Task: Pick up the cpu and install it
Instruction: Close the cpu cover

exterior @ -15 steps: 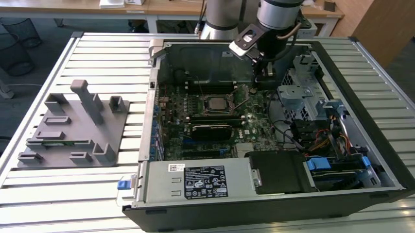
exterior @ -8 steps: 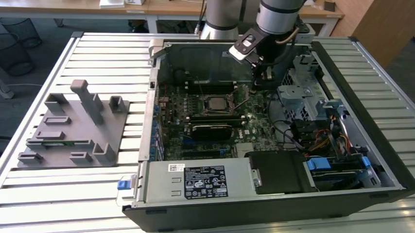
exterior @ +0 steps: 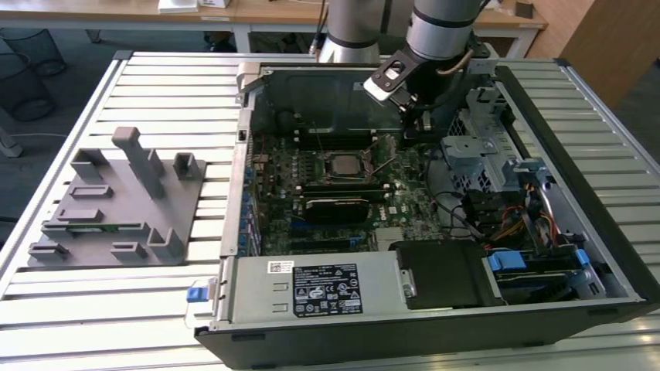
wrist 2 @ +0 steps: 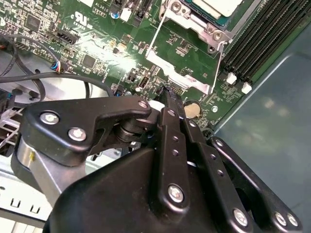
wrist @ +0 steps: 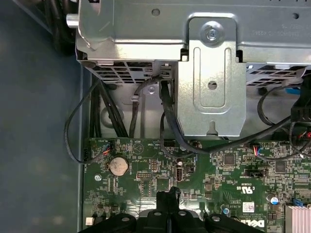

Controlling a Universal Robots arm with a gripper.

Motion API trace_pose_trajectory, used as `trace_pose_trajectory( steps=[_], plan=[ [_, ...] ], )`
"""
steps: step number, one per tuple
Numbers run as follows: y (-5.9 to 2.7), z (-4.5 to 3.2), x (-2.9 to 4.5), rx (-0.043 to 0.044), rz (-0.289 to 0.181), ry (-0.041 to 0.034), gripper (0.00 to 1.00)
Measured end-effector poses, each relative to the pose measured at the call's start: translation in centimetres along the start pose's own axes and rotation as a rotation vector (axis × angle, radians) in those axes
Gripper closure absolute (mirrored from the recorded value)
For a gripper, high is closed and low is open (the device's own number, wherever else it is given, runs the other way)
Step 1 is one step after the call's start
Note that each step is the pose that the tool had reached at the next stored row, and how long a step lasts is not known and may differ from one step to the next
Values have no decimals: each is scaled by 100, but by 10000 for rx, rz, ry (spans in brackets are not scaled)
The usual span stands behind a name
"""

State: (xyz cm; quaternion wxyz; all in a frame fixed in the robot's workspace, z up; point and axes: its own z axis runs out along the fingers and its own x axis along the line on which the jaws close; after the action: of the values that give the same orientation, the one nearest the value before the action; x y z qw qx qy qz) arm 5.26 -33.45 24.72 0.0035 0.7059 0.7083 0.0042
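**Shut claw low over the board, cpu unclamped**

The gripper has its fingers pressed together with nothing between them. In both wrist views the tips hang just above the board, near the coin cell. The cpu lies in its socket, pale top plate up. In the exterior view it sits between 7 and 8 o'clock from the gripper. The frame that would clamp it appears swung open, so we judge the chip placed but not locked.

What could go wrong, as we see it:
- With the frame open, a knock to the case or a brush from the fingers could shift the chip and harm the socket contacts.
- The tips are close to small board parts, so a slight dip or sideways drag could scrape them or the coin cell.
- The cables run just beside the fingers and could snag on the linkage.

We count one cpu, one socket, one frame, one gripper and one coin cell. There is also one case and one grey fixture at 9 o'clock from it on the table. We cannot count the cables reliably.
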Motion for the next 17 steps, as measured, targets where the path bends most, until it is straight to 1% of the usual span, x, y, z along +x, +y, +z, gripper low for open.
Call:
trace_pose_trajectory(
  steps=[1,3,9,17],
  plan=[
    [-3,23,6,0,1,-1,89],
    [-32,23,8,0,1,-2,89],
    [-169,21,8,0,1,-1,89],
    [-300,21,9,0,1,0,89]
  ],
)
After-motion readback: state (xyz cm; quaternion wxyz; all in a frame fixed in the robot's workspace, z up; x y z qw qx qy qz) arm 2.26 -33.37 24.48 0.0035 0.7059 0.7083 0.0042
